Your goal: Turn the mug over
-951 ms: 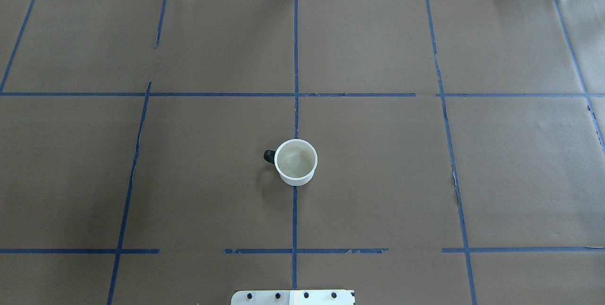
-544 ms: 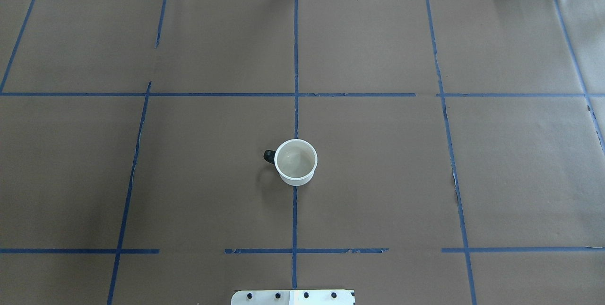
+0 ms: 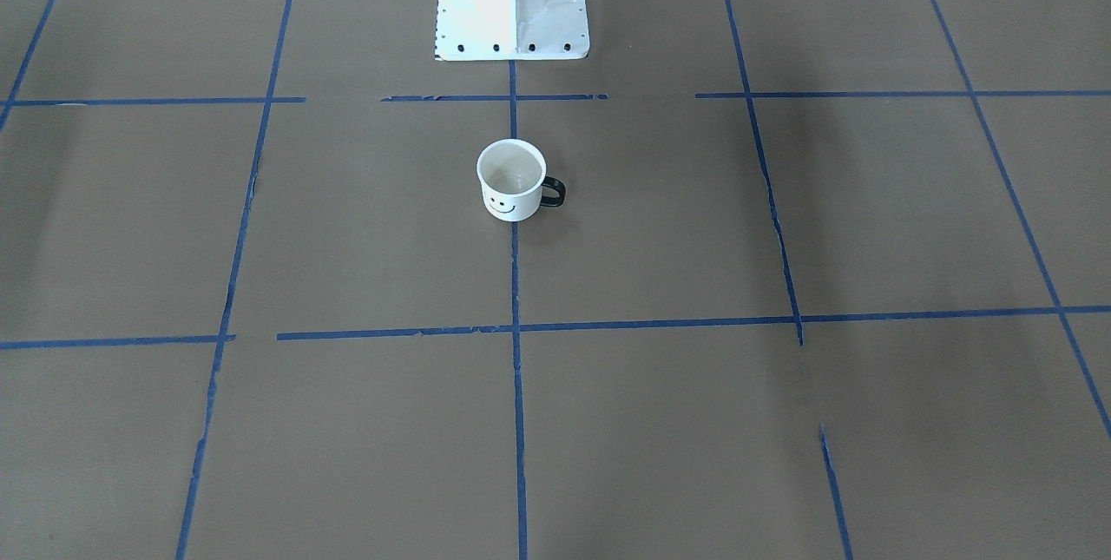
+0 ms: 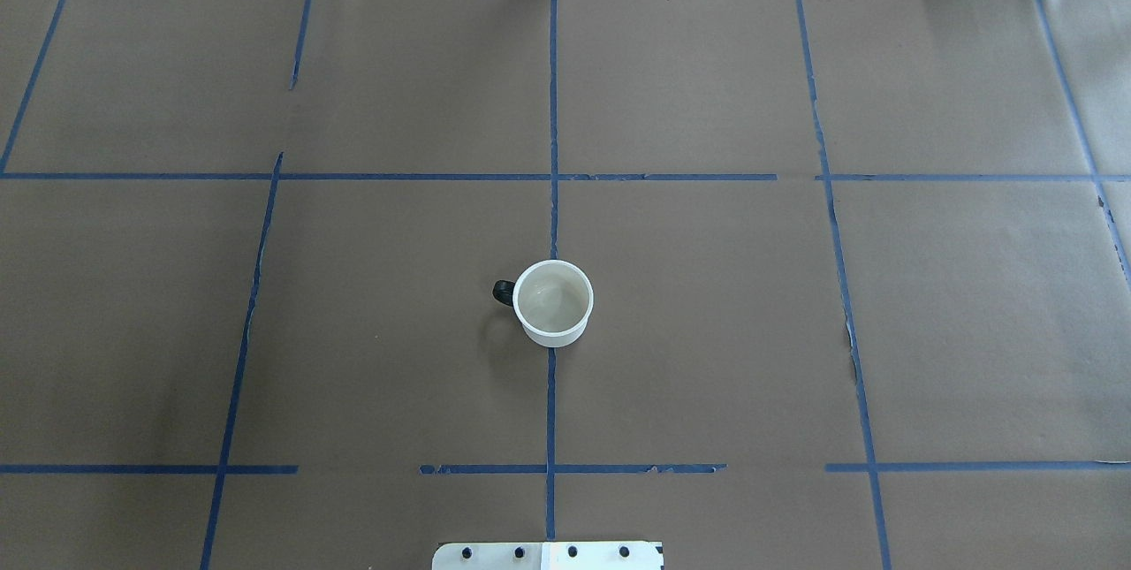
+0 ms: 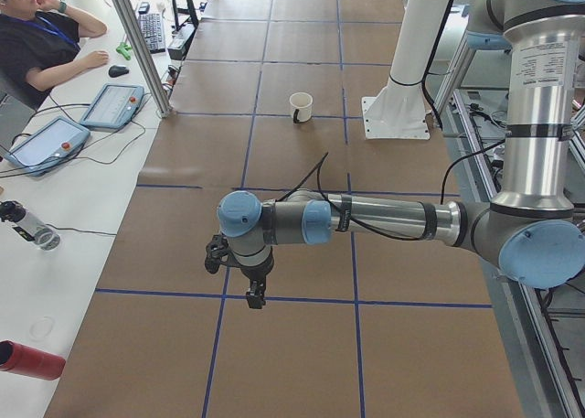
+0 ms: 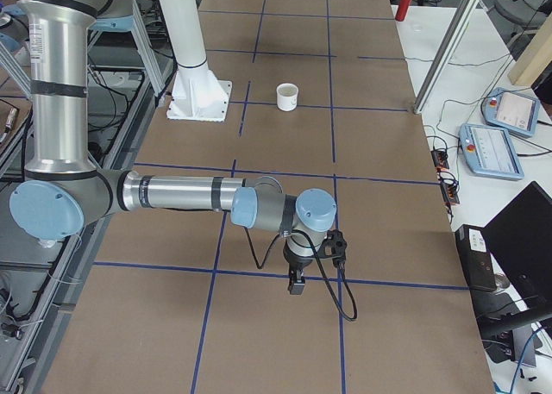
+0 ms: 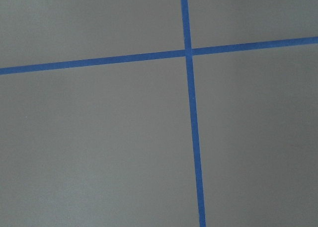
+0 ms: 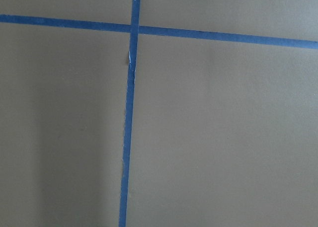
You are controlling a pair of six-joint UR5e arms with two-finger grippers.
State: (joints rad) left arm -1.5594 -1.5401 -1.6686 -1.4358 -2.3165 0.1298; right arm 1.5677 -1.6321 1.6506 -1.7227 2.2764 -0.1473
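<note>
White mug (image 4: 553, 303) upright; well apart from left fingers (image 5: 255, 298), right fingers (image 6: 296, 285)

No readable words. The mug (image 3: 512, 182) shows a black smiley face (image 3: 501, 207); the left arm (image 5: 393, 219) carries a label (image 5: 539, 68) too small to read.

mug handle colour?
Black, a thin loop on the white mug; the handle shows best in the exterior front-facing view.

mug (image 4: 552, 302) upright on table (image 4: 707, 331), astride centre tape line (image 4: 553, 110), before robot base (image 4: 548, 555)
</note>
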